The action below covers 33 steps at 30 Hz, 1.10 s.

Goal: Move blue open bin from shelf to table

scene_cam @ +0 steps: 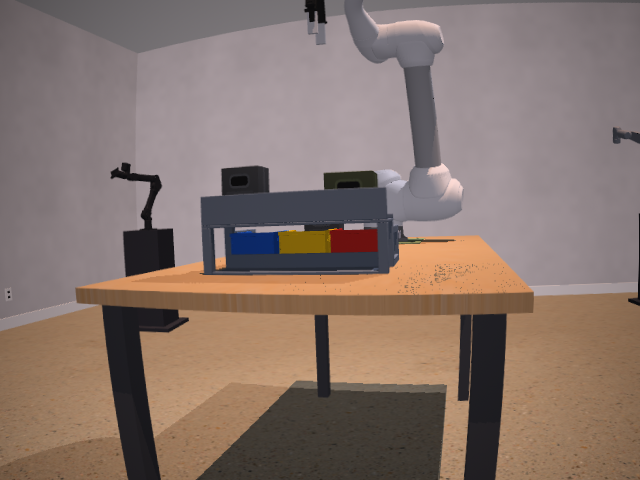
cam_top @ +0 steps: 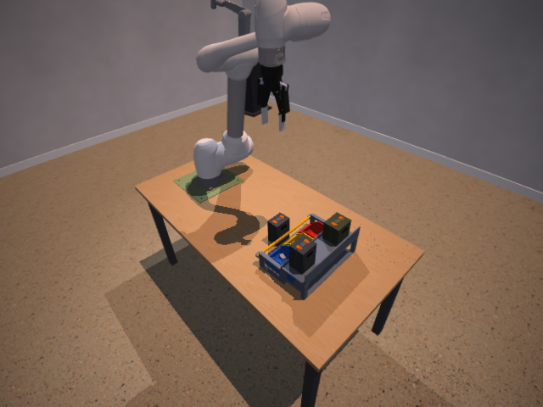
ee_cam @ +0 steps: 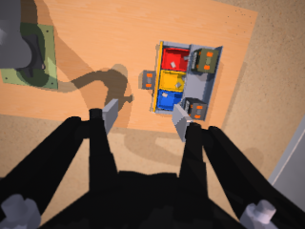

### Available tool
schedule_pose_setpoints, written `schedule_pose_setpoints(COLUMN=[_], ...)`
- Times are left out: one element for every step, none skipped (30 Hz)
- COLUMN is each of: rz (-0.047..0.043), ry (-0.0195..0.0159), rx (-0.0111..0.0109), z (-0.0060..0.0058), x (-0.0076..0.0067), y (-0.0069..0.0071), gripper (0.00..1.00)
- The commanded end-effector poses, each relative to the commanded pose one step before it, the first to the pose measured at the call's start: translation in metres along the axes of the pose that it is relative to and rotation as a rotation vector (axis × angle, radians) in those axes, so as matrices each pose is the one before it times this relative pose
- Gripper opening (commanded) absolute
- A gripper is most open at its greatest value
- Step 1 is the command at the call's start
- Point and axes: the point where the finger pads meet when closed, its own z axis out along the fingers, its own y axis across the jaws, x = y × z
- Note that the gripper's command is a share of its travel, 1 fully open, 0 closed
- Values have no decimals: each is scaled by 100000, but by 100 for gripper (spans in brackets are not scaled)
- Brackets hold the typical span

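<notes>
The blue bin stands in the grey shelf at the end of a row of three, with a light part in it. The yellow bin stands beside it in the middle. The red bin is at the other end. Light parts show in both in the wrist view. My gripper is open and empty, pointing down, high above the table and off to the robot's side of the shelf.
A dark box and a green box stand on the shelf's top. Another dark box stands on the table before the yellow front bar.
</notes>
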Motion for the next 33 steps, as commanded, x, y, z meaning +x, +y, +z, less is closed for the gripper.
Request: schedule_pose_setpoints(rz=[8,4,4,4,0,0,0,0,0,0,0,0,0,0,0,0,2,0,0,0,0,0,0,0,0,0,0,0,0,0,0,0,0], ry=[20,-1,-1,-1,0,0,0,0,0,0,0,0,0,0,0,0,0,0,0,0,0,0,0,0,0,0,0,0,0,0,0,0,0], rx=[-22,-5,-5,-5,0,0,0,0,0,0,0,0,0,0,0,0,-2,0,0,0,0,0,0,0,0,0,0,0,0,0,0,0,0], z=[-13,-5,-5,-5,0,0,0,0,0,0,0,0,0,0,0,0,0,1,1,1,1,0,0,0,0,0,0,0,0,0,0,0,0], x=[62,33,33,33,0,0,0,0,0,0,0,0,0,0,0,0,17,19,19,19,19,0,0,0,0,0,0,0,0,0,0,0,0], y=[311,158,158,158,0,0,0,0,0,0,0,0,0,0,0,0,82,84,84,84,84,0,0,0,0,0,0,0,0,0,0,0,0], gripper=[57,57,57,57,57,57,57,57,57,57,57,57,57,57,57,57,57,57,57,57,57,57,57,57,57,57,57,57,57,57,57,57,57])
